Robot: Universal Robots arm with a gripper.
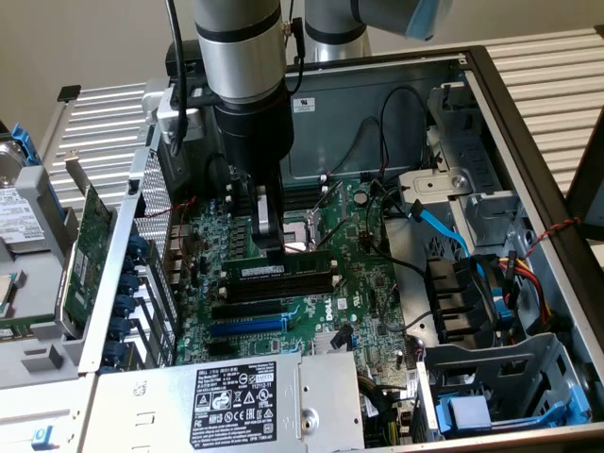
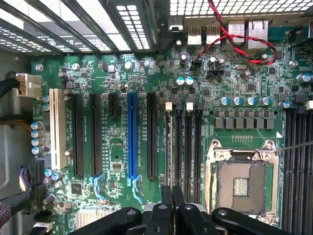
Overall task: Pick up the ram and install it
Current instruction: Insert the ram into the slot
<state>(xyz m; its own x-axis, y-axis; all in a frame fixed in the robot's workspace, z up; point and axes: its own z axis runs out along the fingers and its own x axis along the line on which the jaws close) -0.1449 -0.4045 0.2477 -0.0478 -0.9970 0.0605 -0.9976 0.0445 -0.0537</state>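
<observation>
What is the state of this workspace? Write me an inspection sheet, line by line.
Surface: motherboard lying flat inside an open computer case, which rests on a slatted table.
Job's things: ram standing level in a memory slot, next to the empty CPU socket.
Clutter: green expansion card at the exterior view's left, off the motherboard.
Grippers: claw shut, its tip right at the ram's top edge; whether they touch cannot be told.
Cables: blue cable and a red-yellow-black bundle at the exterior view's right, apart from the ram.
Surroundings: labelled power supply at the case's near edge.
</observation>
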